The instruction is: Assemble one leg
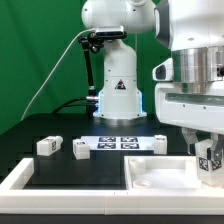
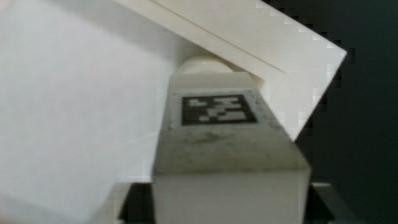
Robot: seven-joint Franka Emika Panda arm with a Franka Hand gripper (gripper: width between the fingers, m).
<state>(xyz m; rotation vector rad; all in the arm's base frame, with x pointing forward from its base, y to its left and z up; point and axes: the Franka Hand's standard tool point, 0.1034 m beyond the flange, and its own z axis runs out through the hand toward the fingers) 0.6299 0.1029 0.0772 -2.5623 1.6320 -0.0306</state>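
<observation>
My gripper is at the exterior view's right, shut on a leg, a small white block with a black-and-white tag. It holds the leg over the right corner of the large white square part, low and close to it; I cannot tell whether they touch. In the wrist view the leg stands between my dark fingers, its far end at a corner of the square part. My gripper grips the leg's near end.
Three more loose legs lie on the black table. The marker board lies between them. A white raised border runs along the front left. The arm's base stands at the back.
</observation>
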